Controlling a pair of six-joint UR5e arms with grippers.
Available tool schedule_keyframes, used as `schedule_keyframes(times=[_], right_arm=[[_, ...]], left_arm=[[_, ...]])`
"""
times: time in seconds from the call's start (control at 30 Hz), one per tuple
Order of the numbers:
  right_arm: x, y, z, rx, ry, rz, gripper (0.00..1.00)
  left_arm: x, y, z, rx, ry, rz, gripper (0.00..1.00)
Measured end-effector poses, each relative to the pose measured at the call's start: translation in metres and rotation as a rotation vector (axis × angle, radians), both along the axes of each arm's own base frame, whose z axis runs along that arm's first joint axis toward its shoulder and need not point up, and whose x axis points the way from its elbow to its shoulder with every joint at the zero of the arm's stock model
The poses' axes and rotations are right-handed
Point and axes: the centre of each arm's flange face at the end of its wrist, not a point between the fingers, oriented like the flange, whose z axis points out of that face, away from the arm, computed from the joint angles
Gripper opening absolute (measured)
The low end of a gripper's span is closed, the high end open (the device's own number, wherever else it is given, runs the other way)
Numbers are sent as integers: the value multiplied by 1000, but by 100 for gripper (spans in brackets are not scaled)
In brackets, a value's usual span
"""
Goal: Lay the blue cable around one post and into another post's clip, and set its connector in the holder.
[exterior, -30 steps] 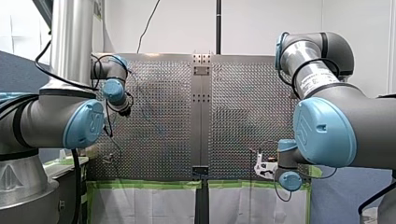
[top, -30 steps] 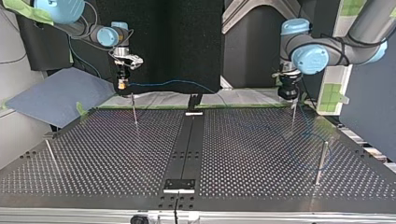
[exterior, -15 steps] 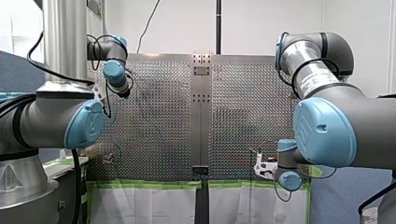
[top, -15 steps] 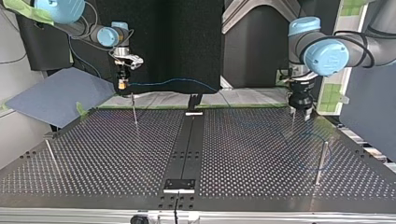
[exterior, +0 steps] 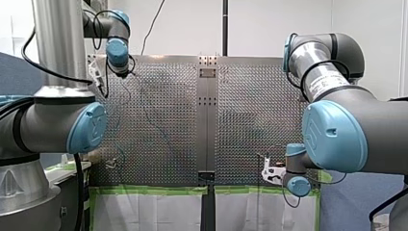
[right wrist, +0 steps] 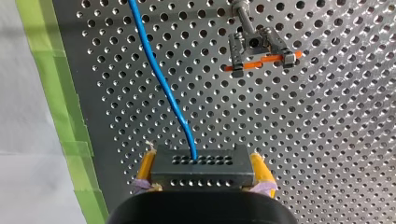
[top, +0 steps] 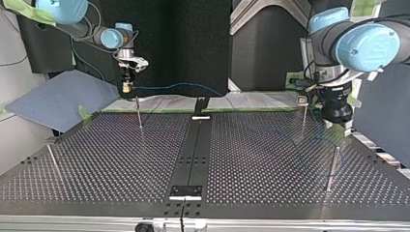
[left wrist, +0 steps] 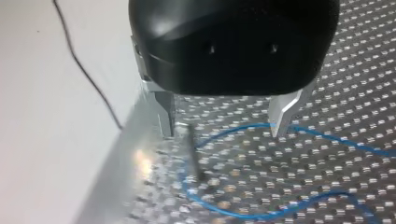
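Perf. table (top: 266, 159) is filling most of the top view, w/ a black centre strip (top: 193, 154) running down its middle. My L arm (top: 367, 46) is coming in at that view's right and my R arm (top: 109, 37) at its left.

L gripper (left wrist: 224, 119), black w/ metal fingers, is hanging over the table. Its fingers are standing apart and gripping nothing. In the top view it is sitting just beside a thin post (top: 303, 116).

R gripper (right wrist: 201, 179) is hovering above the table's edge at the top view's left. Its yellow pads are clamping the connector (right wrist: 201, 168), a dark block w/ rows of small holes.

Blue cable (right wrist: 159, 79) is leaving the connector's top face and running ahead over the table. It is passing beside the clip post (right wrist: 243, 18) but well apart from it, so it is not sitting in the clip (right wrist: 259, 58).

In the top view the cable is stretching through the air from the R gripper twd the view's middle. In the L wrist view it is lying on the table under the L fingers and curving next to a blurred post. Can't tell whether it is wrapping round that post.
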Motion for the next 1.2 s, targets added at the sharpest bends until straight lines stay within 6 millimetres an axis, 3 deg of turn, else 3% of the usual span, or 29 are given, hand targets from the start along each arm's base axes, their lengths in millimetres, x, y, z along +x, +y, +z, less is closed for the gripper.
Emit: schedule_keyframes(times=[0.33, 0.7, 0.93, 1.2], right_arm=[[0, 0, 0, 0, -2, 1, 0], [1, 0, 0, 1, -2, 1, 0], [2, 1, 0, 2, -1, 4, 0], [4, 2, 0, 3, -1, 7, 0]], left_arm=[[-26, 7, 68, 67, -63, 61, 99], [-61, -6, 143, 115, -142, -41, 99], [-50, -16, 150, 170, -83, -97, 99], [-32, -15, 151, 231, 7, -64, 99]])
